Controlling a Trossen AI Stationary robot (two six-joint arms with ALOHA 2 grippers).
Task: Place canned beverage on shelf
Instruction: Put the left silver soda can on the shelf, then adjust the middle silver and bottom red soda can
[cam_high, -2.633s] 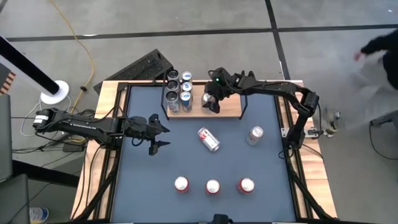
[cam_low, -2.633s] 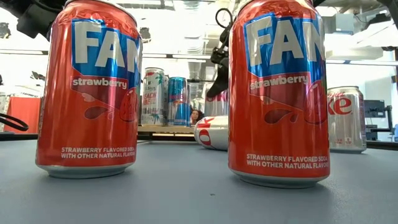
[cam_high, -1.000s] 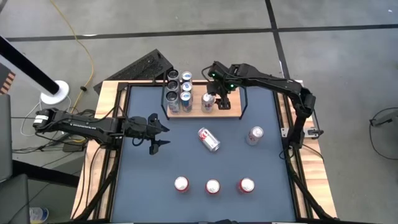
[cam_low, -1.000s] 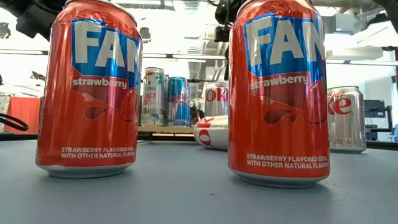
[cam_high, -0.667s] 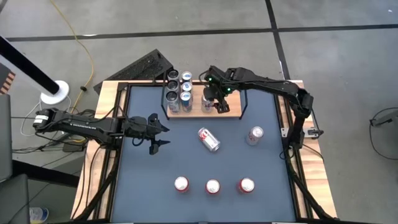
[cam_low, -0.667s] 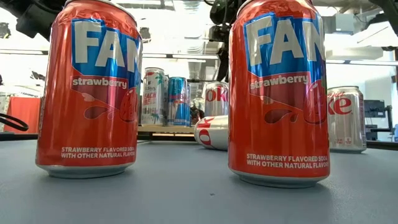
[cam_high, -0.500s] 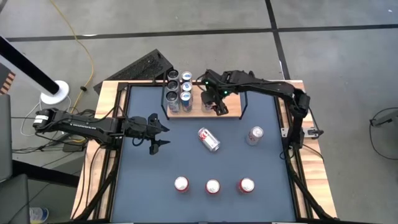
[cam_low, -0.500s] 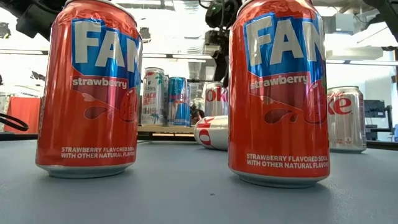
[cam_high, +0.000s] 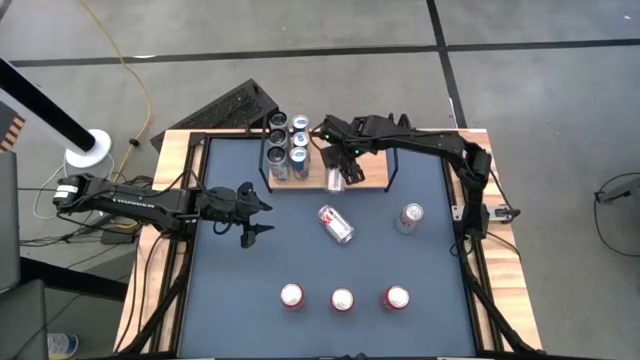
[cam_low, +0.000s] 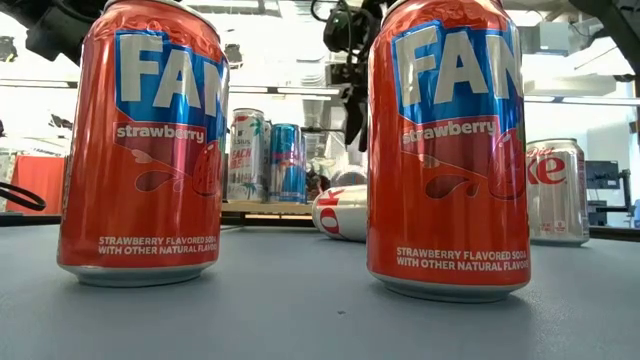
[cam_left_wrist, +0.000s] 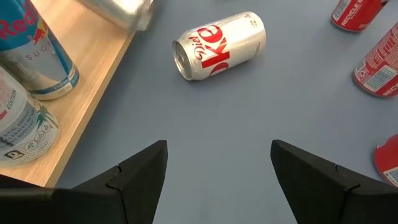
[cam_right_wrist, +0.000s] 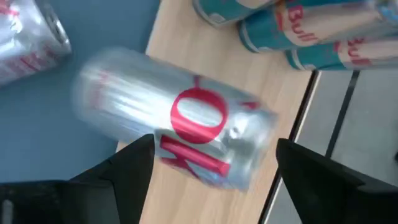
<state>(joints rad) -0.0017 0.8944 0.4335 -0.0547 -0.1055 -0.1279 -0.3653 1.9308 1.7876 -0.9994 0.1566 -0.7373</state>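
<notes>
Three red cans (cam_high: 342, 298) are standing in a row near the bottom edge of the high view, two of them filling the foreground of the low view. Above them, a Diet Coke can (cam_high: 336, 224) is lying on its side at mid-frame, and another silver can (cam_high: 409, 216) is standing upright to its right. At left centre, the left gripper (cam_high: 252, 212) is hovering over the blue table (cam_high: 230, 300), its fingers partly spread and gripping nothing. Higher in the frame, on the shelf (cam_high: 372, 180), a silver Coke can (cam_high: 335, 178) is lying tipped over near the front edge, blurred in the right wrist view. The right gripper (cam_high: 336, 152) is poised just above it, fingers spread wide and holding nothing. Six cans (cam_high: 288, 145) are standing clustered at the shelf's left end.
</notes>
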